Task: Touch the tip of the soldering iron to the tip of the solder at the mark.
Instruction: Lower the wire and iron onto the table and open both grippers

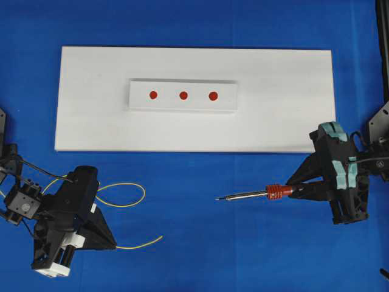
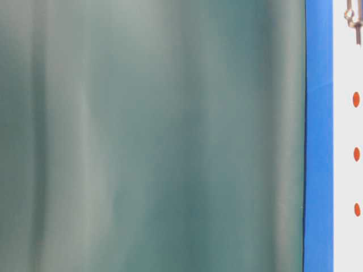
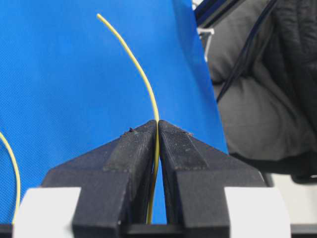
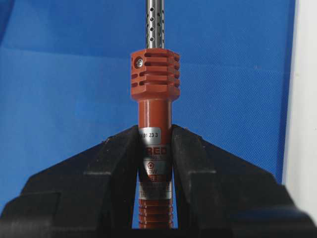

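Note:
My left gripper [image 1: 112, 245] [image 3: 158, 122] is shut on the solder [image 1: 141, 244] [image 3: 136, 67], a thin yellow wire. Its free end points right over the blue cloth, and a loop [image 1: 121, 193] curls behind the gripper. My right gripper [image 1: 298, 190] [image 4: 155, 128] is shut on the soldering iron [image 1: 276, 191] [image 4: 154, 77] by its red-orange handle. The metal shaft points left, with its tip [image 1: 219, 198] over the cloth, apart from the solder. Three red marks [image 1: 183, 95] sit in a row on a small white block [image 1: 228, 96], far from both tips.
The block rests on a large white board [image 1: 285, 103] lying on the blue cloth [image 1: 200, 255]. The table-level view is mostly filled by a blurred grey-green surface [image 2: 153, 136]; the marks [image 2: 356, 154] show at its right edge.

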Motion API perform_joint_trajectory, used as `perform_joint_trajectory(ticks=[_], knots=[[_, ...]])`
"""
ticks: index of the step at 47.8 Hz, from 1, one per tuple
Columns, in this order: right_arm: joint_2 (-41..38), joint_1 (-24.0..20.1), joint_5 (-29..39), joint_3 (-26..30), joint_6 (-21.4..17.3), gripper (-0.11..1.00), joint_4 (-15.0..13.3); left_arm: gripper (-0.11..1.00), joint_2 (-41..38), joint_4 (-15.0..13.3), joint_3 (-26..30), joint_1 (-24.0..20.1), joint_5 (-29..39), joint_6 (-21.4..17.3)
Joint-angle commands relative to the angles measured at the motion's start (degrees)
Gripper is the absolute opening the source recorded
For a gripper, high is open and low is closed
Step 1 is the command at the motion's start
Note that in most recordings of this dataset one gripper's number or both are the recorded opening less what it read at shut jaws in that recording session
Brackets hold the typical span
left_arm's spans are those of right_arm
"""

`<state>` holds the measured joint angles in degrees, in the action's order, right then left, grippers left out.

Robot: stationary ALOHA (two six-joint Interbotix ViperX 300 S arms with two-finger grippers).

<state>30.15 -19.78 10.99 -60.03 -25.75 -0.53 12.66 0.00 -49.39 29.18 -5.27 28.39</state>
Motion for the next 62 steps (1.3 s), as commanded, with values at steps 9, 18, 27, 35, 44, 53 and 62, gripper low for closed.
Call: perform_joint_trajectory(ticks=[9, 18, 27, 35, 44, 53, 62], knots=[[0.1, -0.2, -0.8, 1.5, 0.0, 0.07, -0.5, 0.02, -6.2, 0.3, 0.4, -1.2, -1.3, -0.5], [-0.1, -0.2, -0.8, 1.5, 0.0, 0.07, -0.5, 0.02, -12.8, 0.5, 0.7, -2.1, -4.1, -1.5], [-2.7, -0.2, -1.2, 1.7, 0.1, 0.07, -0.6, 0.02, -15.3, 0.5, 0.7, -1.7, -6.3, -9.0], [-11.2, -0.9, -7.5, 1.4, 0.0, 0.07, -0.5, 0.02, -15.6, 0.5, 0.5, -1.6, -6.4, -11.5], [-20.5, -2.1, -14.3, 1.9, -0.2, 0.07, -0.4, 0.02, -15.6, 0.5, -0.2, -1.5, -6.5, -11.7], [-26.0, -2.4, -16.6, 3.3, -0.2, 0.07, -0.4, 0.02, -15.6, 0.4, -0.9, -1.6, -6.5, -11.7], [-28.2, -2.5, -16.6, 4.0, -0.4, 0.07, -0.1, 0.02, -15.6, 0.3, -0.7, -1.6, -6.5, -11.4]])
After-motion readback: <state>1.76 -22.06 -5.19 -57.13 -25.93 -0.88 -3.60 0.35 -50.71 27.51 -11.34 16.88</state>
